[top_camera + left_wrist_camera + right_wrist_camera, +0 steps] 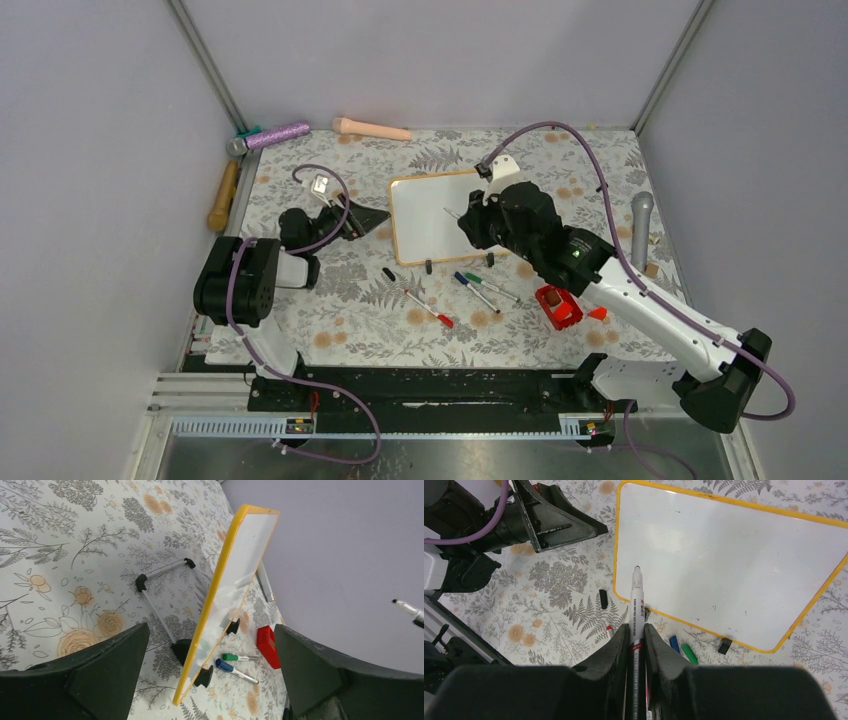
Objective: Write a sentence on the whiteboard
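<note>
Right gripper (636, 630) pinches a marker (637, 600), tip above the blank whiteboard (734, 555); left gripper (211, 630) gapes empty. Pressing hard could topple the whiteboard: propped on a rear stand.

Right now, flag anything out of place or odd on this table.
A loose black cap lies alone on the cloth near the whiteboard's corner, likely off the marker in the right gripper. The board sits slightly askew.
</note>
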`<state>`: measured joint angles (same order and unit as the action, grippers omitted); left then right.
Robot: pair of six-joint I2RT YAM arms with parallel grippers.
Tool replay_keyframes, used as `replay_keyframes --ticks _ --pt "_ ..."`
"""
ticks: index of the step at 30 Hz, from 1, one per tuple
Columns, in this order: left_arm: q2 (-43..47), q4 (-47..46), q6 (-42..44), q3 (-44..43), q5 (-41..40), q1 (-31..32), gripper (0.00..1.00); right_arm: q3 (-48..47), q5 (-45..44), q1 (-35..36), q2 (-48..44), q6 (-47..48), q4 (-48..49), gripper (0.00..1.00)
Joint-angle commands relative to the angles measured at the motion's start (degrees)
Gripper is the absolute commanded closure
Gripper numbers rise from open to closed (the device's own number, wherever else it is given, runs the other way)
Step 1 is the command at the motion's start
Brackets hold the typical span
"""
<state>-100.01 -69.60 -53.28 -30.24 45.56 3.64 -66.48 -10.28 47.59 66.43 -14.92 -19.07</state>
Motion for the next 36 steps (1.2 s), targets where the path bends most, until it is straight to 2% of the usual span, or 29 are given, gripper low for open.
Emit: replay_keyframes --ticks 1,6,13,18,22,23,27,32,36 --pt "1.38 2.31 5.68 -1.64 -0.02 -0.26 0.01 -3.68 -2.19 -0.29 1.34 2.78 1.08 1.0" --pt "1.89 9.12 10.4 -3.73 0.27 0.58 0.01 -3.65 -0.97 -0.39 1.88 2.49 1.67 1.0" --pt "2.34 8.25 10.68 -3.85 1.37 1.3 0.01 -2.97 0.7 -0.57 1.78 2.19 2.03 1.0" --pt "7.08 13.65 14.99 -2.79 2.52 1.33 0.01 -1.23 -0.2 -0.65 0.23 2.11 2.02 1.0" --pt "6.39 22.77 17.49 -8.0 5.32 1.33 0.01 0.14 -0.57 -0.75 -0.39 1.98 2.06 1.0" --pt "5.38 20.42 16.81 -8.55 8.16 1.36 0.01 0.36 -0.51 -0.82 -0.54 1.9 2.03 1.0" --pt "1.56 6.94 9.34 -7.49 11.25 0.8 0.01 0.95 -0.36 -0.91 -0.93 1.82 2.09 1.0" --pt "-6.46 -8.27 -2.88 -10.5 17.29 -0.37 0.01 1.34 -1.03 -1.05 -1.31 2.07 2.1 1.0" --pt "-11.49 -12.92 -9.07 -13.94 18.44 -1.11 0.01 1.12 -0.73 -1.19 -0.65 1.85 2.16 1.0"
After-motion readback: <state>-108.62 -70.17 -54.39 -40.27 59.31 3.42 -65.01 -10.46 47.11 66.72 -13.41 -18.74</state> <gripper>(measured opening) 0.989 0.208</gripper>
